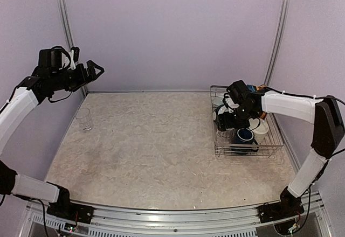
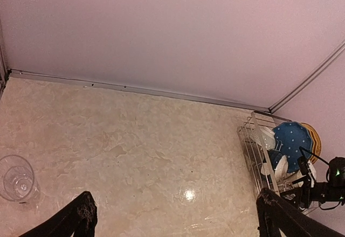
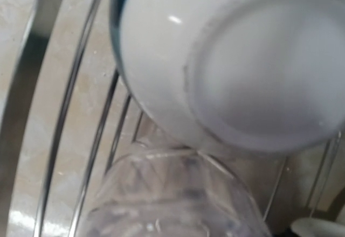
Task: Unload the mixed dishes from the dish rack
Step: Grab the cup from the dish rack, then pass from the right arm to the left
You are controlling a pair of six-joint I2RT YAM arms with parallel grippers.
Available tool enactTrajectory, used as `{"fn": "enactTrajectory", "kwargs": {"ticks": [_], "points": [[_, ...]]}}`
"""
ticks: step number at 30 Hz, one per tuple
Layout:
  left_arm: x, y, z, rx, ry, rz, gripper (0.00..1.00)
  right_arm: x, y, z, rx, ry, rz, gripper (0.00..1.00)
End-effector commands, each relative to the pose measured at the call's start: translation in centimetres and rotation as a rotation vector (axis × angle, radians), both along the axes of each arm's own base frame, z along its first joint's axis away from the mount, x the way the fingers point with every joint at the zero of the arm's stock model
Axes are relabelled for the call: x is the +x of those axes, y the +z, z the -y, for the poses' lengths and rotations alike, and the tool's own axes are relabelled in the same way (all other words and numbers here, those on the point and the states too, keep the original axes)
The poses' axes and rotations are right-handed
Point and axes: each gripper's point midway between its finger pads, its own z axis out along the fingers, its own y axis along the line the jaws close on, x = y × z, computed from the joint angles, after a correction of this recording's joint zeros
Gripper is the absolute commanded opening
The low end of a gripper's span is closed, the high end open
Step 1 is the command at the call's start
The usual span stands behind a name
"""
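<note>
The dish rack (image 1: 272, 140) stands at the table's right side. In it are a dark blue mug (image 1: 243, 136), a cream mug (image 1: 259, 125) and upright plates at the back, blue (image 2: 291, 141) and orange-yellow (image 2: 314, 140). My right gripper (image 1: 222, 119) reaches down into the rack's left half. Its wrist view is filled by a teal bowl's pale underside (image 3: 242, 59) and a clear glass tumbler (image 3: 172, 199) lying close below the bowl; the fingers do not show. Another clear tumbler (image 1: 83, 118) stands upright at the table's left. My left gripper (image 1: 95, 70) hangs open and empty high above it.
Rack wires (image 3: 81, 113) run past the bowl's left side. Metal frame posts (image 1: 67, 32) stand at the back corners, against lilac walls. The marbled tabletop (image 1: 156, 140) lies between the standing tumbler and the rack.
</note>
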Motion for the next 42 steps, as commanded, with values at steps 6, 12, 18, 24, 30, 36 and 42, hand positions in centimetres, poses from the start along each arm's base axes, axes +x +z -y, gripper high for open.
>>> {"fn": "enactTrajectory", "kwargs": {"ticks": [6, 12, 18, 24, 30, 36, 42], "points": [[0.4, 0.3, 0.2, 0.014, -0.022, -0.009, 0.99, 0.3, -1.4, -1.5, -0.003, 0.042, -0.017, 0.72], [0.1, 0.7, 1.9, -0.039, -0.116, -0.028, 0.99, -0.1, 0.0, -1.2, 0.000, 0.025, 0.015, 0.59], [0.0, 0.5, 2.9, -0.066, -0.169, -0.045, 0.99, 0.2, 4.7, -1.6, 0.057, 0.022, 0.127, 0.45], [0.4, -0.3, 3.9, -0.110, -0.214, -0.073, 0.99, -0.6, 9.1, -0.7, 0.095, -0.001, 0.209, 0.22], [0.1, -0.4, 4.7, -0.141, -0.255, -0.086, 0.99, -2.4, 13.2, -1.0, 0.245, 0.028, 0.338, 0.08], [-2.2, 0.6, 8.8, -0.157, -0.451, -0.053, 0.99, -3.6, 16.0, -1.6, 0.408, 0.046, 0.457, 0.00], [-4.4, 1.0, 12.5, -0.236, -0.619, -0.074, 0.99, -4.5, 19.2, -1.9, 0.564, 0.062, 0.609, 0.00]]}}
